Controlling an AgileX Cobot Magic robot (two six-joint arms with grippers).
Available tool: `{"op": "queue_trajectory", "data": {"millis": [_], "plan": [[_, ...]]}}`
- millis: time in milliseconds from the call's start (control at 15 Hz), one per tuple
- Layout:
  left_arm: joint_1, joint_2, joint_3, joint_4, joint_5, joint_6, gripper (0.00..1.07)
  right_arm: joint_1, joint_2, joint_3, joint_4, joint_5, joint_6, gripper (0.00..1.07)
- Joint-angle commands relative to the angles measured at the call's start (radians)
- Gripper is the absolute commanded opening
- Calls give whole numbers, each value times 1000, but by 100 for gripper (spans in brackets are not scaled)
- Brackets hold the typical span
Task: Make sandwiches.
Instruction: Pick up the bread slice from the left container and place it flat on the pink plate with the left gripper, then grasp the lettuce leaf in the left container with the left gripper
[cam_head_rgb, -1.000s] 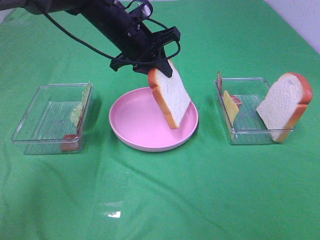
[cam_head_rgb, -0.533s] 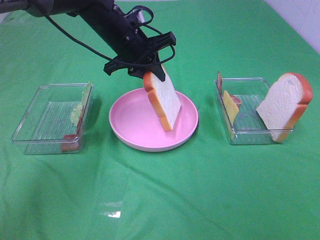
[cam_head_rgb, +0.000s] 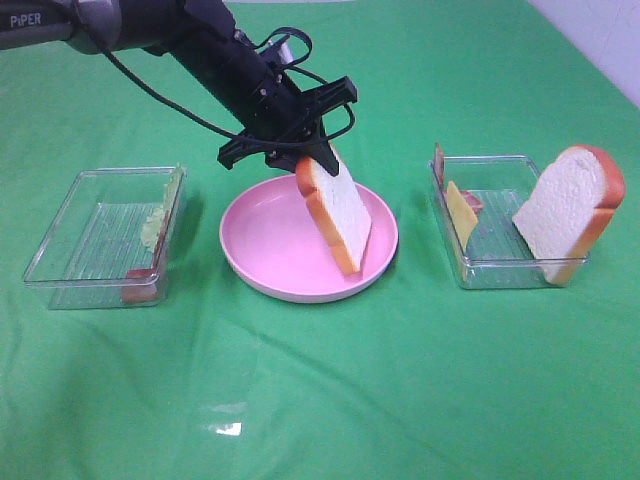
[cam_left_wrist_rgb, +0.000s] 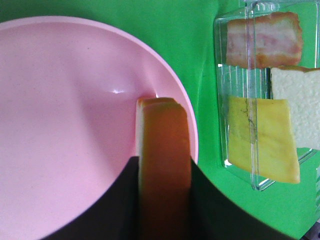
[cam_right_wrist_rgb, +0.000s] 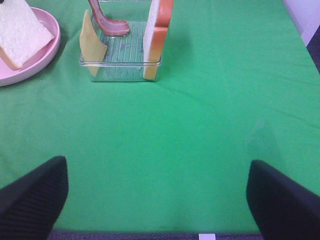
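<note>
My left gripper (cam_head_rgb: 318, 160) is shut on the top edge of a white bread slice (cam_head_rgb: 340, 215) with orange-brown crust. The slice hangs tilted over the pink plate (cam_head_rgb: 265, 255), its lower corner at the plate's right side. In the left wrist view the crust (cam_left_wrist_rgb: 165, 150) runs between the black fingers (cam_left_wrist_rgb: 125, 200) above the plate (cam_left_wrist_rgb: 65, 120). The right clear tray (cam_head_rgb: 500, 268) holds a second bread slice (cam_head_rgb: 570, 212), yellow cheese (cam_head_rgb: 461, 213) and bacon (cam_head_rgb: 439, 161). My right gripper (cam_right_wrist_rgb: 157, 200) is open and empty over bare cloth, out of the exterior view.
A left clear tray (cam_head_rgb: 95, 205) holds pale green lettuce (cam_head_rgb: 155, 226) and a reddish bacon piece (cam_head_rgb: 142, 288). Green cloth covers the table. The right wrist view shows the right tray (cam_right_wrist_rgb: 120, 70) ahead, with the plate (cam_right_wrist_rgb: 42, 55) beside it.
My left gripper has lowered the bread slice, bringing its lower corner down to the plate. The trays have not moved.
</note>
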Motion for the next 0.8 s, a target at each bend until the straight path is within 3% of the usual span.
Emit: {"op": "queue_trajectory", "data": {"millis": [67,200,267,667,800], "plan": [[-5,0,-4,29,20,-28,48,-4,-26,3,0,-11,-9,94],[-5,-2,-28,90,49,-23,95,-4,-26,3,0,-11,-9,94],[-5,-2,-50,123,67,-23,102,-4,-26,3,0,-11,-9,94],[-5,-2,-247,227,242,-33,102,-4,-26,3,0,-11,-9,94],[-5,-2,-369,384,384,-75,102,-4,-26,3,0,-11,-9,94]]}}
